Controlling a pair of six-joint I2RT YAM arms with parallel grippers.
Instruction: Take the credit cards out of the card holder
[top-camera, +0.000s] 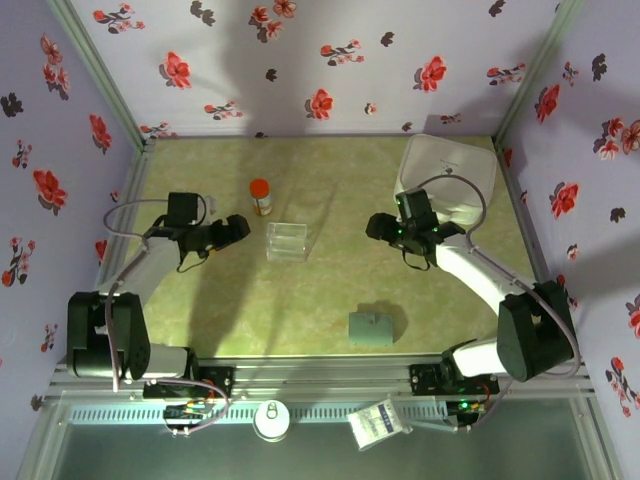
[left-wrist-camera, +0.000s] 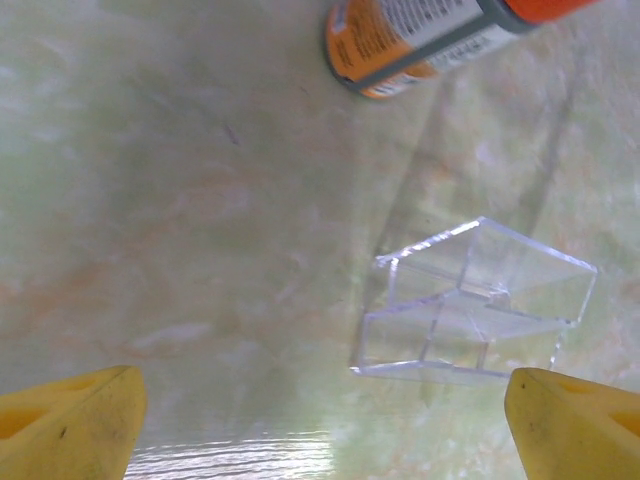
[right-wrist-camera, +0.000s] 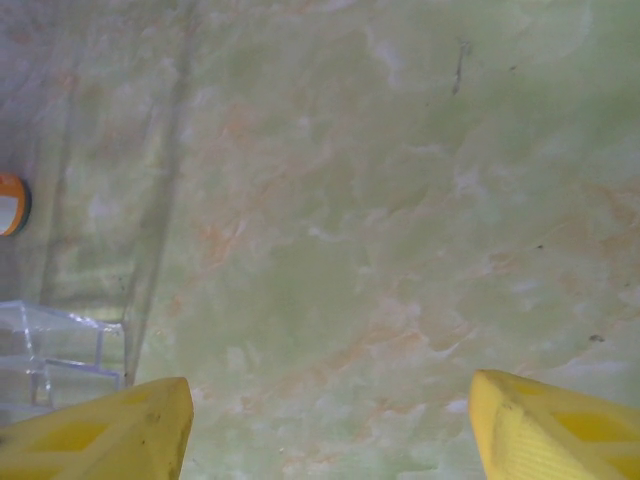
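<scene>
Card holder (top-camera: 372, 328) lies on the table (top-camera: 300, 300) close to the near edge, a little right of the middle and well apart from both grippers. The credit cards, I judge, are tucked inside it. Your left gripper (top-camera: 238, 228) and right gripper (top-camera: 378, 226) hang farther away, one on each side of the clear box (top-camera: 287, 241), both with fingers wide and holding nothing. Bring the right gripper nearer, down to the holder, and let the left one pin a panel so that the holder does not slide. The top view gives you the holder's place. The left wrist view gives instead the clear box and the orange-capped bottle (left-wrist-camera: 420, 40) from close, with bare table between its yellow fingers (left-wrist-camera: 70, 425).
</scene>
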